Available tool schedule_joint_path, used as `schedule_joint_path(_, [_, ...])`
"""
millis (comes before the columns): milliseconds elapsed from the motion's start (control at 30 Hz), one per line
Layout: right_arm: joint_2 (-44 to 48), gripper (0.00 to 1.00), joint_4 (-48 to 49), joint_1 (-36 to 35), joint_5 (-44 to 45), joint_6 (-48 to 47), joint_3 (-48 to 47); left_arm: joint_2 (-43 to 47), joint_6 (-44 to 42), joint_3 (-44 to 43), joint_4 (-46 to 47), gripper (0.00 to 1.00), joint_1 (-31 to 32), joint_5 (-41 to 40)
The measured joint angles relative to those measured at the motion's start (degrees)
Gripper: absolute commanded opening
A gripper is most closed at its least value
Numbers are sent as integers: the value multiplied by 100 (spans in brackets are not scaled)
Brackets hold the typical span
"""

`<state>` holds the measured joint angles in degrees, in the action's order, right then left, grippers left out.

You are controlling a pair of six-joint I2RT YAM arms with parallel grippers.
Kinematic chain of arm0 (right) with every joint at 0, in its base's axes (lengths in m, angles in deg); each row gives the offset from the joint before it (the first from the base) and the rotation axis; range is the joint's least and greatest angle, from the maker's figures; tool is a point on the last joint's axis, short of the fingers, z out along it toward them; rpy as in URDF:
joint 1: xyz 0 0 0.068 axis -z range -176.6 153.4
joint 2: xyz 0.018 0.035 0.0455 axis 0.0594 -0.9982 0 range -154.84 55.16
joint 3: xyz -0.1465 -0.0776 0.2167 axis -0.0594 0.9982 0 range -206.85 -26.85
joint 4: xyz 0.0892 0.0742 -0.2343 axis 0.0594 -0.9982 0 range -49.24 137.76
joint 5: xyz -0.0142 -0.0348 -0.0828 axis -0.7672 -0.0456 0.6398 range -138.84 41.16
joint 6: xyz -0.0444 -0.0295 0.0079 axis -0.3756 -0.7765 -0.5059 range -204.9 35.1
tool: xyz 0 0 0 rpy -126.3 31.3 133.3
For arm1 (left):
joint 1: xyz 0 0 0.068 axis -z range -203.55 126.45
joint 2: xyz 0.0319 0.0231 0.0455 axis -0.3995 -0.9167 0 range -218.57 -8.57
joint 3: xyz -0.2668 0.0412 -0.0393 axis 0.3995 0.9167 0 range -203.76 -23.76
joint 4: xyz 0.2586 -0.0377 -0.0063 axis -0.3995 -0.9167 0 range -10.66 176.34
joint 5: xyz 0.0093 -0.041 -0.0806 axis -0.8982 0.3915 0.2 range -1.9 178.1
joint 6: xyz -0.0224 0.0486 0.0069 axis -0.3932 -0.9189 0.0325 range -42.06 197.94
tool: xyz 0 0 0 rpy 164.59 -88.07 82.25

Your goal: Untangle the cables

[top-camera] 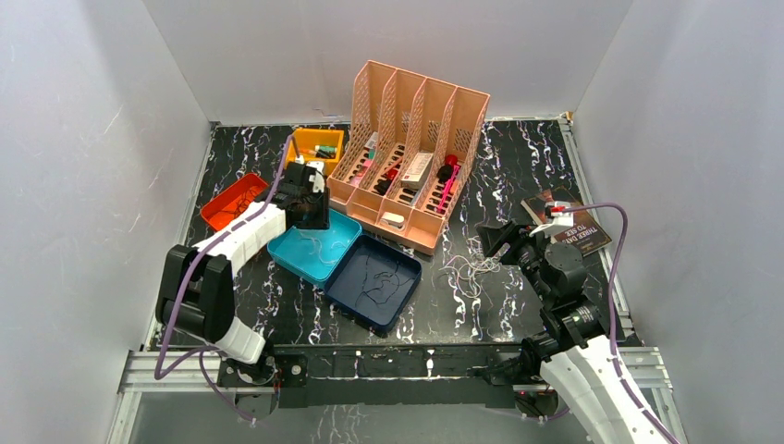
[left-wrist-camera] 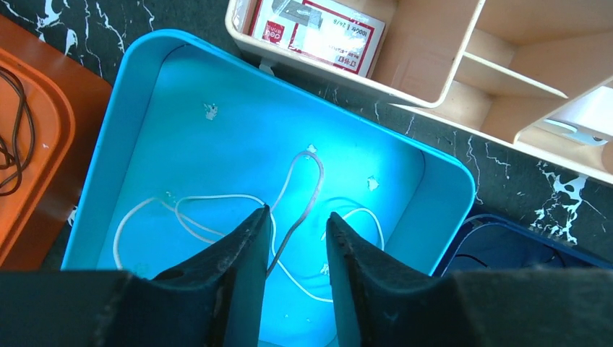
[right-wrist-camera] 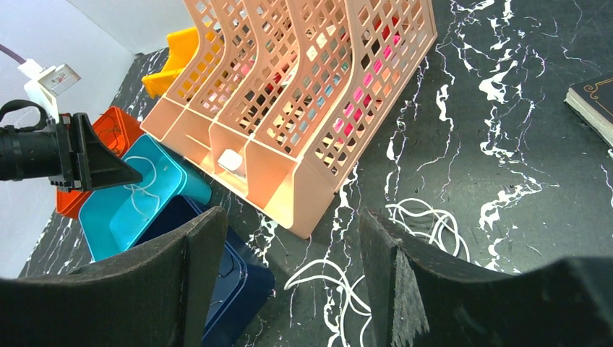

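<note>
Between the fingers of the left gripper (left-wrist-camera: 297, 215), which stand apart and clamp nothing, one pale strand runs down out of sight. It belongs to the white cables (left-wrist-camera: 217, 196) lying loose on the floor of the light blue tray (left-wrist-camera: 238, 94). They make three loops there, but how many separate strands they are cannot be told. The gripper hangs just above that tray.

The right gripper (right-wrist-camera: 293, 217) has its two fingers wide apart, holding nothing. It hovers over the table (top-camera: 518, 166) near a tangle of white cables (right-wrist-camera: 423, 217), which lies on the marbled black surface just beside the near corner of the peach file rack (top-camera: 416, 139).

Four trays sit on the left half of the table. The light blue one touches a navy tray (top-camera: 356, 294) that holds dark cables (top-camera: 379, 277). An orange tray (top-camera: 226, 208) at the left edge holds a dark cable (left-wrist-camera: 14, 130) of its own. A yellow tray (top-camera: 310, 139) stands behind, with small items in it.

The rack has four slots, each with small items in it. One book (top-camera: 573, 227) lies at the right edge of the table.
</note>
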<state>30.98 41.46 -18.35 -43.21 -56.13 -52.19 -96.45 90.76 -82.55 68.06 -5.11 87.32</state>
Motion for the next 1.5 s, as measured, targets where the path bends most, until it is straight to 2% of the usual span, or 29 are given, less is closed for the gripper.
schedule_joint_path(100, [-2,75,-4,0,0,-2,0,46,4,0,-24,48,0,15])
schedule_joint_path(333, [-31,75,-11,0,9,-4,0,308,-11,-140,-122,63,0,103])
schedule_joint_path(667, [-61,75,-57,0,46,-2,0,444,-87,-289,-243,66,0,125])
schedule_joint_path(800, [-199,74,-271,0,426,157,-17,568,-85,-267,-262,66,0,313])
schedule_joint_path(900, [-603,72,-684,0,863,417,-136,1032,-66,-153,-162,66,9,487])
schedule_joint_path(1000, [-1207,69,-960,2,918,538,-302,1794,35,101,85,66,96,647])
schedule_joint_path(1133, [-2103,68,-1106,2,461,490,-557,2702,219,492,334,66,393,750])
schedule_joint_path(1233, [-2470,69,-1211,0,129,398,-734,3008,315,699,369,66,713,710])
schedule_joint_path(1367, [-2494,73,-1252,0,35,385,-811,2959,358,817,579,67,1539,503])
schedule_joint_path(1500, [-2258,75,-1456,0,350,577,-811,2487,269,817,1108,67,2367,479])
